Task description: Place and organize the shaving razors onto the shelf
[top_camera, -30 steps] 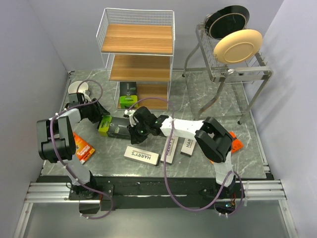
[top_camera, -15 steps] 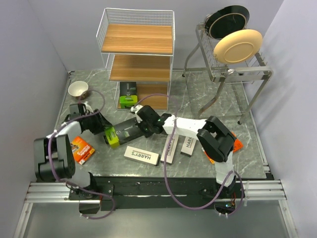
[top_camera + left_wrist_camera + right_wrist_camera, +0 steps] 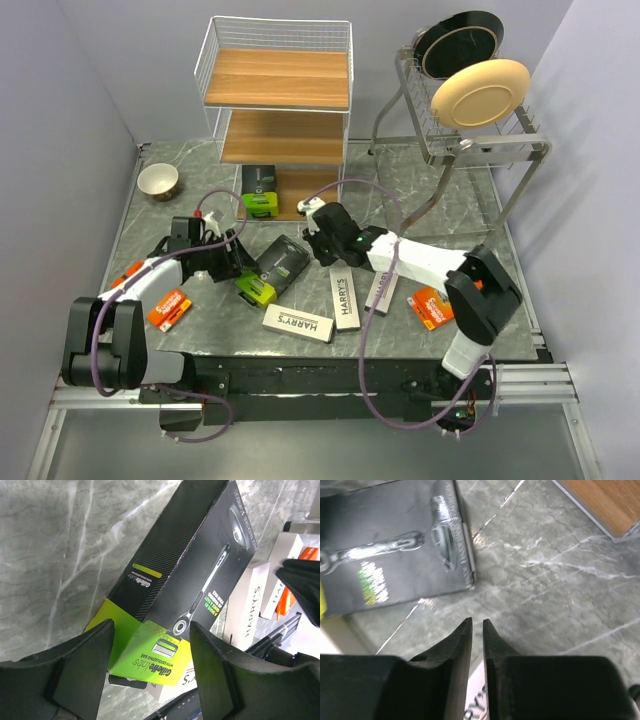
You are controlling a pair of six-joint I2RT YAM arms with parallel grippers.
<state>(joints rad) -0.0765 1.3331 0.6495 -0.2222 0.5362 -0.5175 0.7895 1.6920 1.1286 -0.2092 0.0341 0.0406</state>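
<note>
Plain pale grey walls (image 3: pixel 90 80) enclose a grey marble-patterned table (image 3: pixel 400 190) on three sides. A metal dish rack (image 3: pixel 490 150) stands at its far right; aluminium rails (image 3: pixel 330 385) edge the near side. The light is even.

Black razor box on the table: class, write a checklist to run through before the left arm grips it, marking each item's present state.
1. Jaws of left gripper open, astride green end of black box: ok.
2. Contact between left gripper and black box: cannot tell.
3. Nearly closed right gripper off the black box, holding nothing: ok.
4. Free room on shelf: ok.
</note>
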